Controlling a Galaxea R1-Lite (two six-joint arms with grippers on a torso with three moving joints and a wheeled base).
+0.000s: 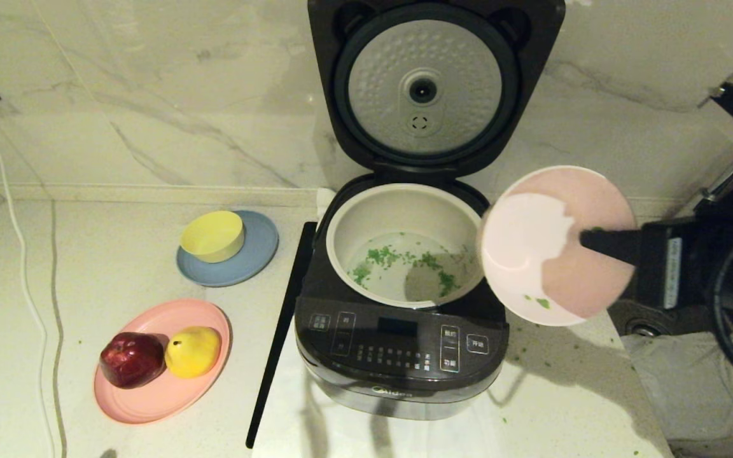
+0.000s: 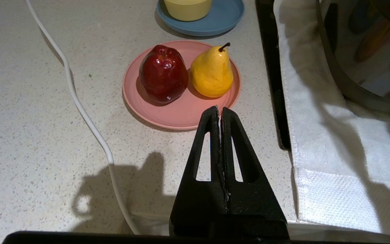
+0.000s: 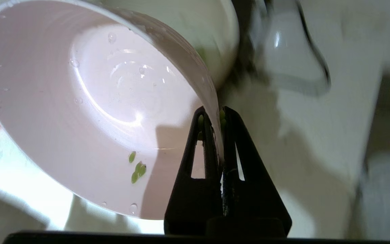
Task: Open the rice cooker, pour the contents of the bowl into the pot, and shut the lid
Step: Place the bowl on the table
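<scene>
The rice cooker (image 1: 404, 343) stands on a white cloth (image 2: 337, 142) at the middle of the marble counter (image 1: 118, 267), its lid (image 1: 433, 89) swung up and back so the dimpled silver disc faces forward. Inside sits the cream-white pot (image 1: 404, 210), with green chopped bits (image 1: 398, 261) scattered across its floor. Just right of the pot's rim, the right gripper (image 3: 217, 117) holds the pale pink bowl (image 1: 557, 245) tipped on its side, open face toward the camera, the jaws clamped on the bowl's rim with one finger inside and one outside. A few green bits (image 3: 136, 167) cling to the bowl's wet inner wall, and a few more lie on the counter near the cooker's right side. To the left of the cooker, a small yellow bowl (image 1: 212, 235) rests on a blue plate (image 1: 255, 251); nearer, a pink plate (image 1: 150, 394) carries a red apple (image 1: 131, 359) and a yellow pear (image 1: 193, 351) touching each other. A white cable (image 1: 20, 254) trails along the far left. The left gripper (image 2: 220, 110) hangs above the counter near the pink plate, jaws pressed together on nothing.
</scene>
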